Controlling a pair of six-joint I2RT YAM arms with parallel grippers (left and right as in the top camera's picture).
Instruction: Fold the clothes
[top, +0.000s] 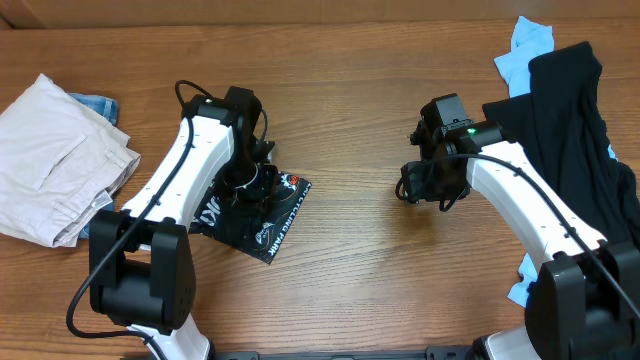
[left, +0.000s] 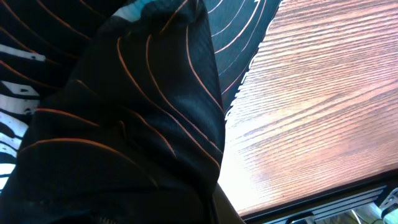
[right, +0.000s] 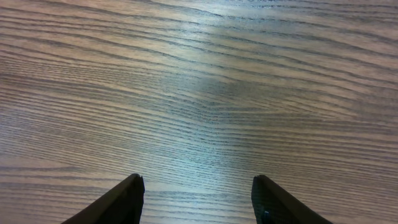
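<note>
The right gripper (right: 198, 200) has its two dark fingers (right: 124, 202) spread wide, with nothing between them. Under them lies only the bare wood-grain table (right: 199, 87).

The left gripper (top: 252, 195) is holding up part of a thin black jersey shirt with white lettering and fine orange wavy lines (top: 278, 225). In the left wrist view, the cloth (left: 124, 124) fills most of the picture. The fingers are pinching the cloth.

The black jersey shirt lies left of the table's middle, folded into a small packet and turned at an angle. Its right edge ends on bare wood.

A wide strip of bare table runs from that edge to the right gripper, which is well apart from the shirt.

Far left of the shirt sits a folded pair of beige trousers (top: 55, 160), with a scrap of blue denim (top: 97, 104) at its far edge.

Far right of the shirt, past the right gripper, a loose plain black garment (top: 570, 110) lies heaped over a light blue garment (top: 527, 40) at the table's edge.
</note>
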